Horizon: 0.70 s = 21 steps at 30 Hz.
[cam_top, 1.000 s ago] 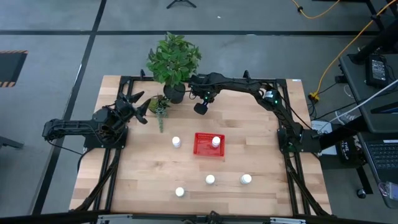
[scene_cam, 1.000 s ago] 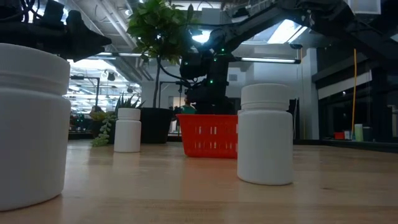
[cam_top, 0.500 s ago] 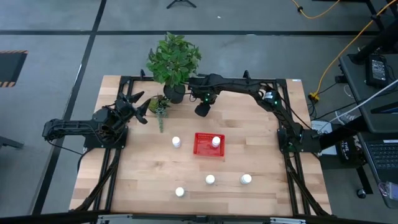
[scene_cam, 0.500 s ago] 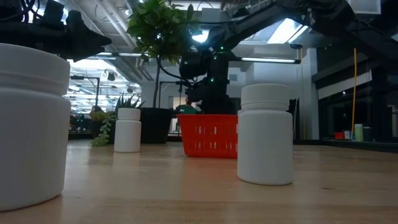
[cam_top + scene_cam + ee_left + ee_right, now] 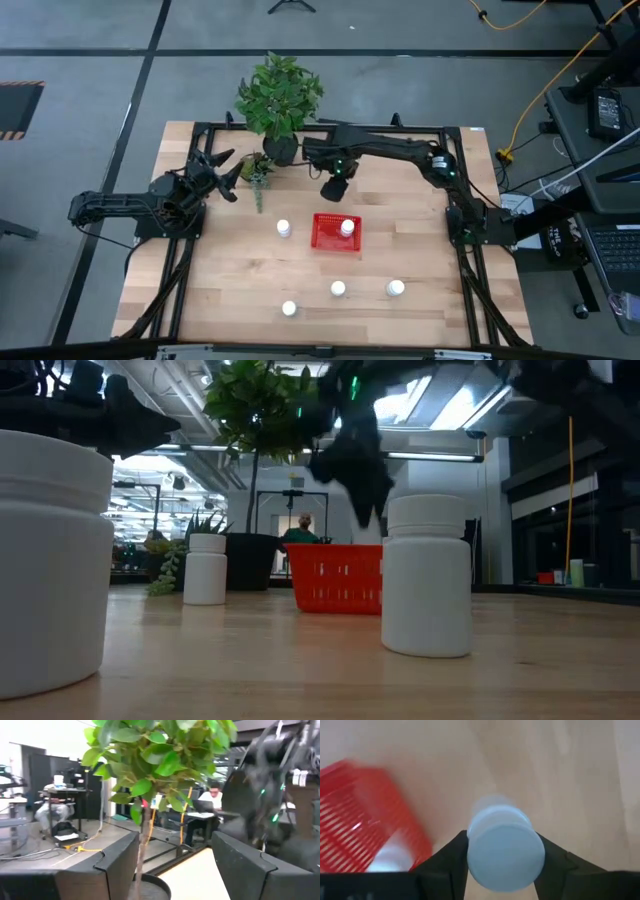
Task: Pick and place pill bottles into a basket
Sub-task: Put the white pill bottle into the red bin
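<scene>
Right end effector [image 5: 333, 190] pinches a pill bottle [image 5: 505, 848] above the desk [image 5: 420, 210], just behind the red basket [image 5: 334, 234], which holds one bottle [image 5: 347, 228]. Three bottles stand loose toward the front edge, a fourth left of the basket. Left end effector [image 5: 222, 172], fingers spread, waits near the plant pot [image 5: 280, 150].

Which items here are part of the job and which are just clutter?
Job:
- red basket, one pill bottle already in it
- bottle held in the right claw
- four loose bottles

Clutter:
- leafy potted plant
- small succulent
- left claw, idle near the plants
</scene>
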Motion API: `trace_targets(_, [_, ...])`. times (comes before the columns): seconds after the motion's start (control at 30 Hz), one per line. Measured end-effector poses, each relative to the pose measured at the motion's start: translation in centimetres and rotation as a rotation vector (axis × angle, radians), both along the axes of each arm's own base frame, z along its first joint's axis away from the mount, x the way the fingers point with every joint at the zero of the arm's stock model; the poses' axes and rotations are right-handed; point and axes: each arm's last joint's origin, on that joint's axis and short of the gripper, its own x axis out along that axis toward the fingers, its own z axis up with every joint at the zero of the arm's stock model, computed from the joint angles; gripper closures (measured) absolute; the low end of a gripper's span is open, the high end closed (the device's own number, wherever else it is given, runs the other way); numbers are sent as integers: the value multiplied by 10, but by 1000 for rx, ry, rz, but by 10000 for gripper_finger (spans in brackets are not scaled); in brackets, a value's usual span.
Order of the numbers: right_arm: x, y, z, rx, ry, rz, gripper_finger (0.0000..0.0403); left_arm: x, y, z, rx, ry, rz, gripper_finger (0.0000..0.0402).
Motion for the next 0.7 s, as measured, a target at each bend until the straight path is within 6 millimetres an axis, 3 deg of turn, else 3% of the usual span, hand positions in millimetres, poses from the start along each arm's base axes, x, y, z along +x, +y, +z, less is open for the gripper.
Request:
trace_targets(0.23, [-24,54,68,-66,-155,-15,243,3,-2,-4,16,49,-80,156])
trace_targets(0.4, [-29,92,93,-67,-306,68,243,3,-3,-4,23,53,-109,157])
trace_targets(0.53, [-18,118,97,-72,-430,179,243,3,-3,-4,23,52,-110,155])
trace_targets(0.7, [-4,126,76,-73,-386,209,243,3,-3,-4,-11,23,-127,157])
